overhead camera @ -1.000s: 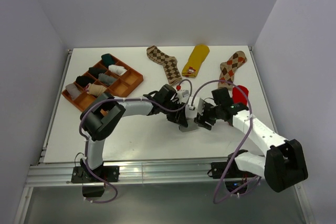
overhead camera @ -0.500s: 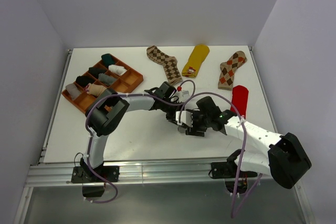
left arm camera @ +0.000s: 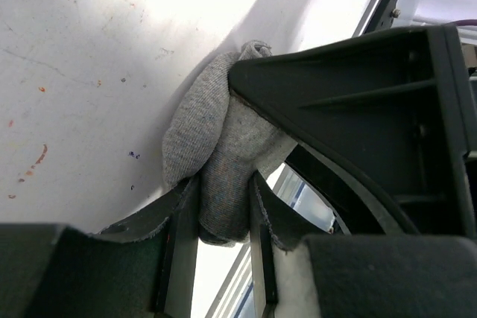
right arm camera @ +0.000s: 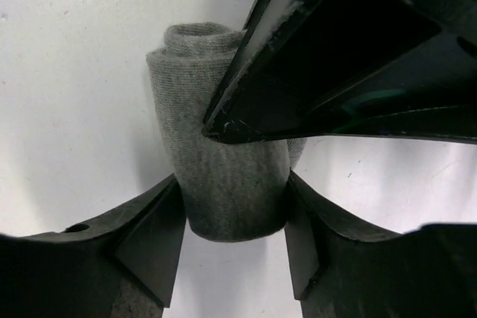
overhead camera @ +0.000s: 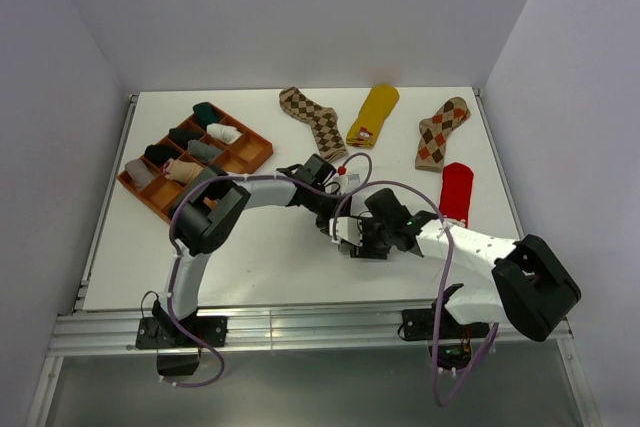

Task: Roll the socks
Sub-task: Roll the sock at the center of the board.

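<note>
A grey sock (right arm camera: 223, 176) is rolled into a short tube on the white table. In the top view it lies mid-table and is almost hidden under the two grippers. My left gripper (left arm camera: 222, 199) is shut on one end of the roll (left arm camera: 212, 147), fabric pinched between its fingers. My right gripper (right arm camera: 235, 206) grips the roll from the other side, both fingers pressing on its flanks. The two grippers meet mid-table, left gripper (overhead camera: 338, 217) beside right gripper (overhead camera: 362, 237). At the back lie two brown argyle socks (overhead camera: 315, 119) (overhead camera: 442, 131), flat, and a mustard yellow sock (overhead camera: 373, 113). A red sock (overhead camera: 456, 190) lies at the right.
An orange compartment tray (overhead camera: 268, 150) stands at the back left, with rolled socks in several of its compartments. Grey walls close in the table on the left, back and right. Cables loop over both arms.
My right arm has shifted slightly left and down at the roll, and its jaws have closed in on it. My left gripper keeps its hold, shifted slightly.
</note>
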